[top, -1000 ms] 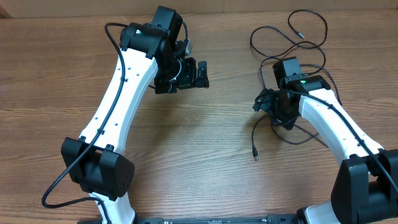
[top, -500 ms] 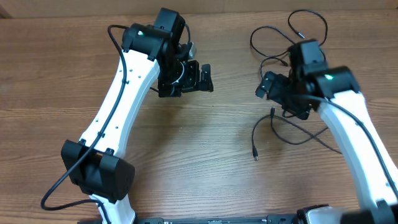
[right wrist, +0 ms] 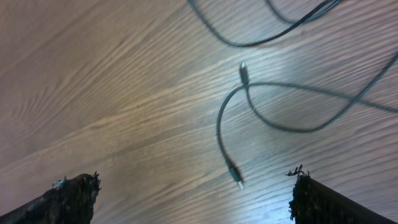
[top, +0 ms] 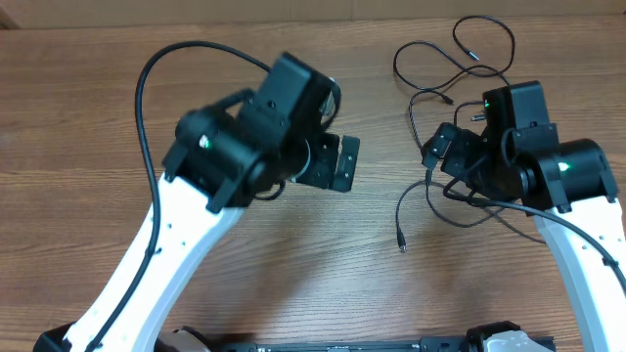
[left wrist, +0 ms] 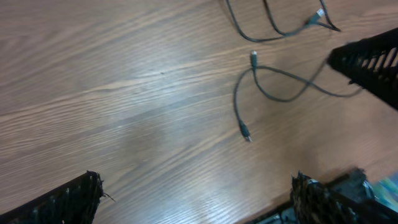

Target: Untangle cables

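Cables (top: 399, 217) lie as loose black strands on the right half of the wooden table (top: 78, 117). We see them spread out and not wound into a bundle. Wide loops sit toward the far right corner, and thinner runs pass under the right arm.

One free strand leaves that mass and curves toward the near edge. Its long axis runs roughly far to near, and its plug (top: 401, 246) points at the near edge, alone on bare wood. A second short end beside the right gripper (top: 445, 149) points the opposite way.

In the left wrist view we see this strand (left wrist: 236, 99) as a hooked curve with a small plug at each end. The other arm's dark fingers are at the upper right of that view. In the right wrist view the same strand (right wrist: 219, 127) runs top to bottom, and a longer cord crosses it near the upper plug.

The left gripper (top: 337, 161) hangs over the middle of the table, well apart from the strands. Its fingers (left wrist: 68, 199) are spread wide with only wood between them. The right gripper's fingers (right wrist: 323, 199) are also spread wide above the free strand. We see nothing pinched between them.
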Tool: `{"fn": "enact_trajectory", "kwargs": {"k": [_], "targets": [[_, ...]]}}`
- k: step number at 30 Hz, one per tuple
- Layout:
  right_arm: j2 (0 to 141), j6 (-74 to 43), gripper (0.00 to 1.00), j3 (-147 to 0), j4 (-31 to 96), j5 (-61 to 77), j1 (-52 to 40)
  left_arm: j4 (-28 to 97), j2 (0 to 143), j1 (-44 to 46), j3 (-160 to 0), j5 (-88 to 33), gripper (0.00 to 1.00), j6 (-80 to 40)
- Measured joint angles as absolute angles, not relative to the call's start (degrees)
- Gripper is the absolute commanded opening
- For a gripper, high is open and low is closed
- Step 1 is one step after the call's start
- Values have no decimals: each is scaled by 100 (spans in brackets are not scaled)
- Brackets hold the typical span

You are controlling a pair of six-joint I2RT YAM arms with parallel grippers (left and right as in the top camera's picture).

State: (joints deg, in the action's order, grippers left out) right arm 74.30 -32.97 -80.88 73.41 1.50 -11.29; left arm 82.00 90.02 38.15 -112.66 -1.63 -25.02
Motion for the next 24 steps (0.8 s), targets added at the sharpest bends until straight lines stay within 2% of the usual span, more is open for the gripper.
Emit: {"fn": "enact_trajectory", "kwargs": {"k": [5, 11, 18, 24], "targets": [[7376, -3299, 100, -8088, 7111, -82, -1129, 8331, 8761, 4451, -11266, 832, 99, -2930], [7376, -3295, 100, -8088, 6709, -154, -1129, 8755, 8420, 4954, -11266, 1411, 99, -3361], [7376, -3297, 100, -8088, 6189, -196, -1129, 8912, 8364, 4917, -11264, 2014, 100, -3758], [7376, -3297, 100, -8088, 6370, -196, -1129, 8656, 7891, 4401, -11262, 1942, 99, -3726]]}}
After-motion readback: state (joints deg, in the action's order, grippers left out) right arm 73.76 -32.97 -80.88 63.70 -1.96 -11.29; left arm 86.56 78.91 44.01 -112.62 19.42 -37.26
